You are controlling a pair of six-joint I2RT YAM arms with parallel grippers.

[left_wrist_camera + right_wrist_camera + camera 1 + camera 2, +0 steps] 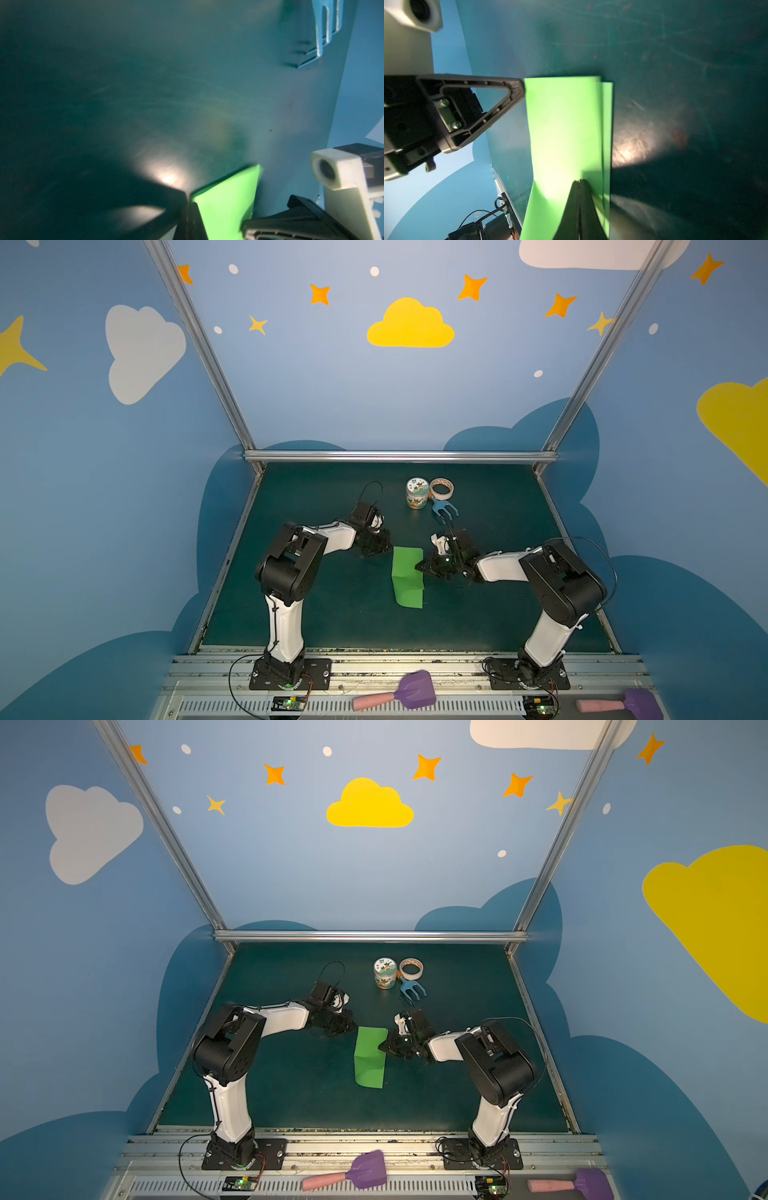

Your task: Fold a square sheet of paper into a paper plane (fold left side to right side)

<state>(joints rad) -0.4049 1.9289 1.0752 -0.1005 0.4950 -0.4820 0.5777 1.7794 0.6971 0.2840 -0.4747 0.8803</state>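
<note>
Near the middle of the table (324, 614), the square sheet of paper (407, 578) lies folded in half, with its layers a bit offset. The right gripper (579, 184) is closed tight and presses on top. The left gripper (520, 88), closed too, touches the corner toward the table's far edge. The paper looks featherlight, floppy and slidey, so I'd pin the flat part and pinch a loose edge.

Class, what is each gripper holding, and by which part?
Neither grips anything: right gripper, shut, presses the paper near its right edge; left gripper, shut, sits at its far-left corner.
</note>
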